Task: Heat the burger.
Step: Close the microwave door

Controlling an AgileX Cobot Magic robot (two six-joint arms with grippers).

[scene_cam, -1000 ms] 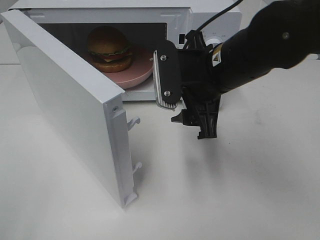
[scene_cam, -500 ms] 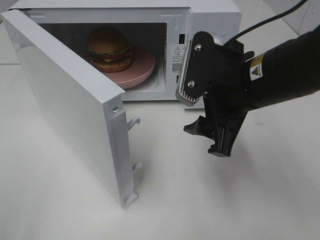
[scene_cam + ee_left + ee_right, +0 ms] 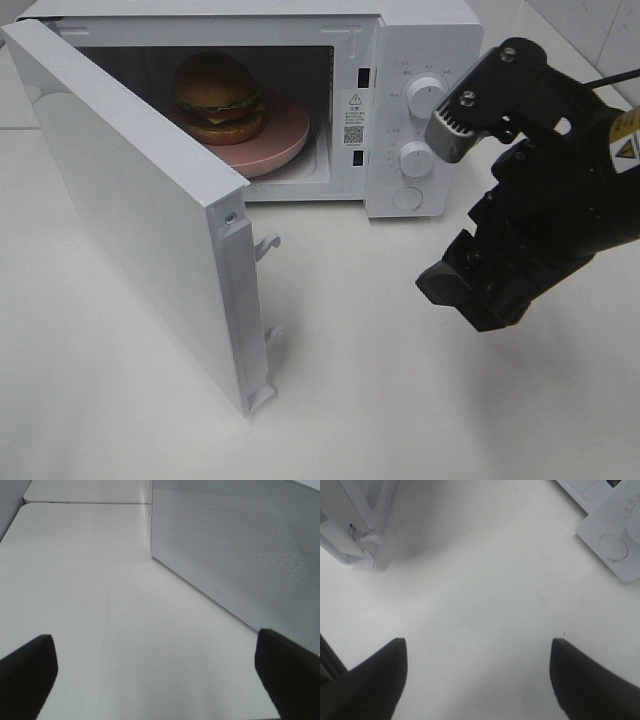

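Currently the burger (image 3: 220,97) sits on a pink plate (image 3: 288,140) inside the open-doored microwave (image 3: 430,40), upper left of frame. Mid-right, the right gripper (image 3: 480,680) hangs wide open, empty, above the worktop (image 3: 350,400); the left gripper (image 3: 155,675) likewise gapes empty.

The white microwave (image 3: 430,40) looks smooth and slightly glossy; inside it the burger (image 3: 218,95) has a shiny bun; the table (image 3: 380,400) under it is matt.

Microwave (image 3: 420,30) at far edge of table (image 3: 400,400), door (image 3: 130,220) swung wide. Burger (image 3: 218,95) sits on pink plate (image 3: 285,140) inside. Right gripper (image 3: 450,210), jaws apart and empty, hangs near control panel (image 3: 395,130).
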